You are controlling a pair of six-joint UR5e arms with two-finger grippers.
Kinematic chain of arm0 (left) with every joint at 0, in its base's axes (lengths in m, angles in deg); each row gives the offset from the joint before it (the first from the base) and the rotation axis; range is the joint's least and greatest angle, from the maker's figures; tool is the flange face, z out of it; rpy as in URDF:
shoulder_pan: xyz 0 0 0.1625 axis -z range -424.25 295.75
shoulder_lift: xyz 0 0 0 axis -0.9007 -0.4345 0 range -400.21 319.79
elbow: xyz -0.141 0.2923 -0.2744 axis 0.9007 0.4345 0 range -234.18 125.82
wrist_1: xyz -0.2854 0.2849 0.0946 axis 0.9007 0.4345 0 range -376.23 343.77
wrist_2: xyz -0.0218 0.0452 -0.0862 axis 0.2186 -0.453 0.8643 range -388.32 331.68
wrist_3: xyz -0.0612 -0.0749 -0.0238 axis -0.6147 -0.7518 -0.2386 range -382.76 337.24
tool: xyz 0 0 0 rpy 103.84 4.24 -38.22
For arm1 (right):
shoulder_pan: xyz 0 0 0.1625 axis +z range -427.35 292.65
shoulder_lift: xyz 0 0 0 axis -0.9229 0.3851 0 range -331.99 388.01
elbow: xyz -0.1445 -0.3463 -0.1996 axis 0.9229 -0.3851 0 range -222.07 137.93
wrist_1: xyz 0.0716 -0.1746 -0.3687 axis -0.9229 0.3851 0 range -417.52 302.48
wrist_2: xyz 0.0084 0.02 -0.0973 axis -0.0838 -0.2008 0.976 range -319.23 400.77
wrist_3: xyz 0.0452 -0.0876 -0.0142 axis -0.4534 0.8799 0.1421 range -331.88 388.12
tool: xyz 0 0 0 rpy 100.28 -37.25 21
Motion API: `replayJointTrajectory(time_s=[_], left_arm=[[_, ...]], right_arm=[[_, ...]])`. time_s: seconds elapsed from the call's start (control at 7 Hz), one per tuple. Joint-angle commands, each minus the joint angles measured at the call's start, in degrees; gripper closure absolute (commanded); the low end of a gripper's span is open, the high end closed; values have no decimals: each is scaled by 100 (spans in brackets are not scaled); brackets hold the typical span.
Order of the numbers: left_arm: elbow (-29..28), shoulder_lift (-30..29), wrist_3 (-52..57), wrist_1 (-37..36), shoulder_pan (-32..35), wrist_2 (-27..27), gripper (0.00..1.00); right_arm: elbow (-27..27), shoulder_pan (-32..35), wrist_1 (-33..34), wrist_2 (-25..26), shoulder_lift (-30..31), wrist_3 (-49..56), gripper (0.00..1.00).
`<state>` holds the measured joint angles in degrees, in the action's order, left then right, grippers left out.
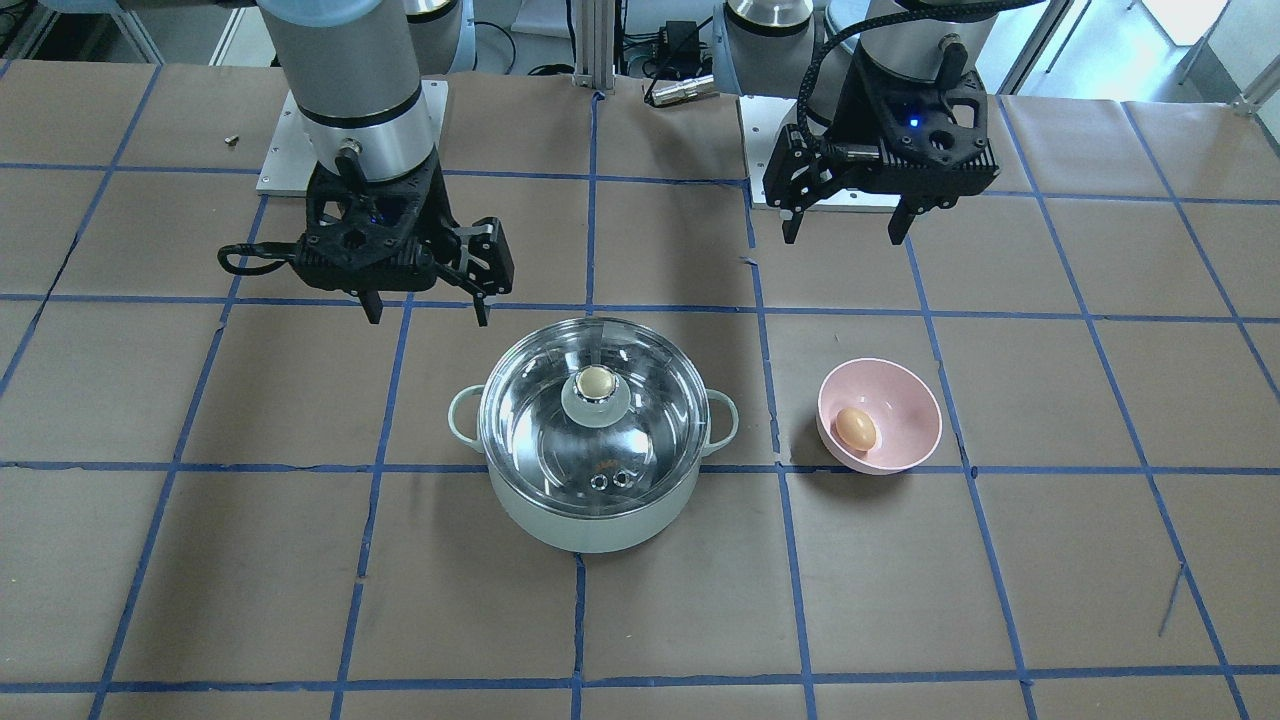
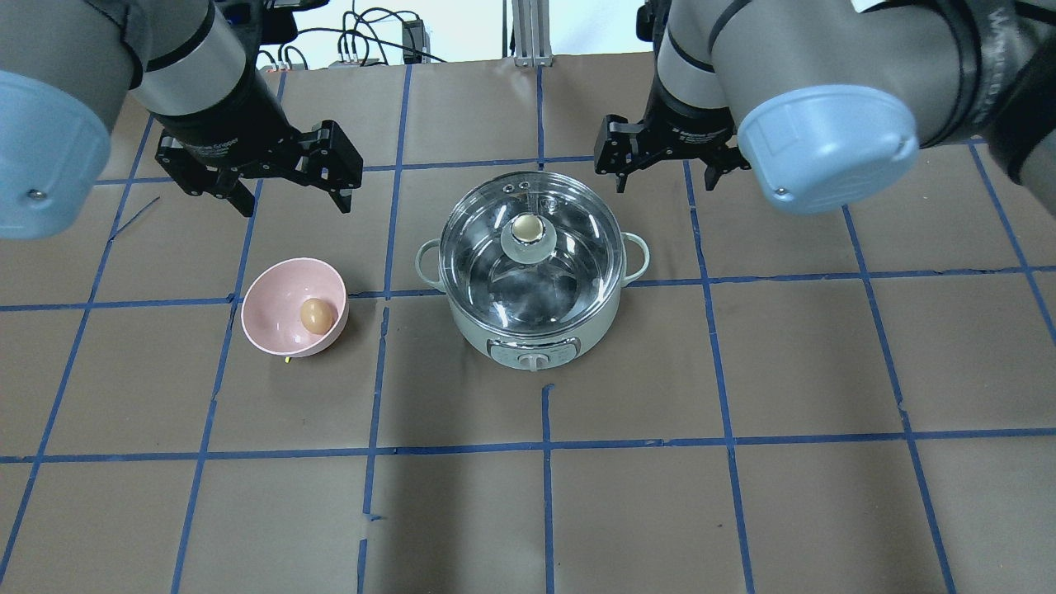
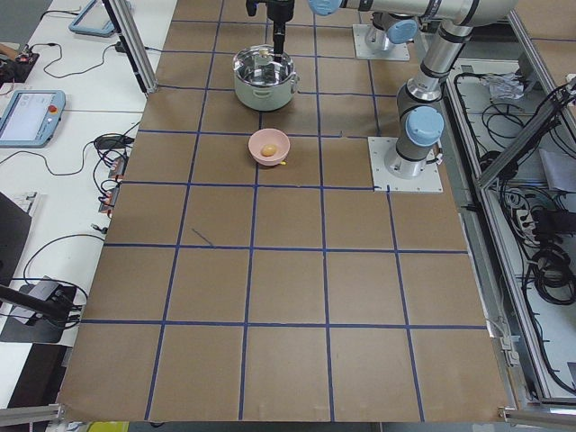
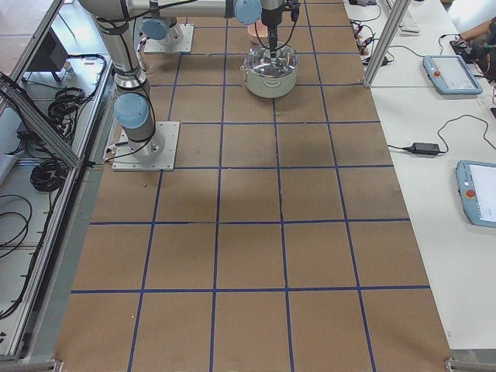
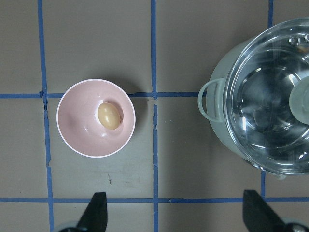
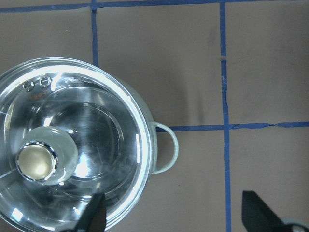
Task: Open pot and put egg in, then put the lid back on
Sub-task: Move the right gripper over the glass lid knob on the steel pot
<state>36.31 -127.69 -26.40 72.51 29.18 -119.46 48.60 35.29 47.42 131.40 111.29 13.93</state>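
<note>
The mint-green pot (image 2: 528, 342) stands mid-table with the clear glass lid (image 2: 569, 272) on it, beige knob (image 2: 526, 227) up. The egg (image 2: 314, 315) lies in a pink bowl (image 2: 276, 318) to the pot's left. My left gripper (image 2: 295, 206) is open and empty, in the air near the bowl. My right gripper (image 2: 664, 177) is open and empty, in the air beyond the pot's right side. In the left wrist view the egg (image 5: 109, 115) and the pot's handle (image 5: 210, 99) show. In the right wrist view the lid (image 6: 96, 130) and knob (image 6: 36, 161) show.
The table is brown paper with blue tape lines (image 1: 590, 200). The two arm base plates (image 1: 270, 170) sit at the robot's edge. A small screw (image 1: 231, 139) lies near the right arm's base. The pot's control panel (image 2: 532, 356) faces the robot.
</note>
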Motion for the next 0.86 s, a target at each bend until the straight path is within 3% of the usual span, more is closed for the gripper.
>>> replayJointTrajectory(time_s=[0.0,0.71], left_arm=[[-5,2,4,3,-35,-10,0],[39,-6,-5,-24,-53,-9,0]], right_arm=[[-181,369,437,-10,-416,-643,0],[-226,1143,1230,-1,-1102,-1736,1]])
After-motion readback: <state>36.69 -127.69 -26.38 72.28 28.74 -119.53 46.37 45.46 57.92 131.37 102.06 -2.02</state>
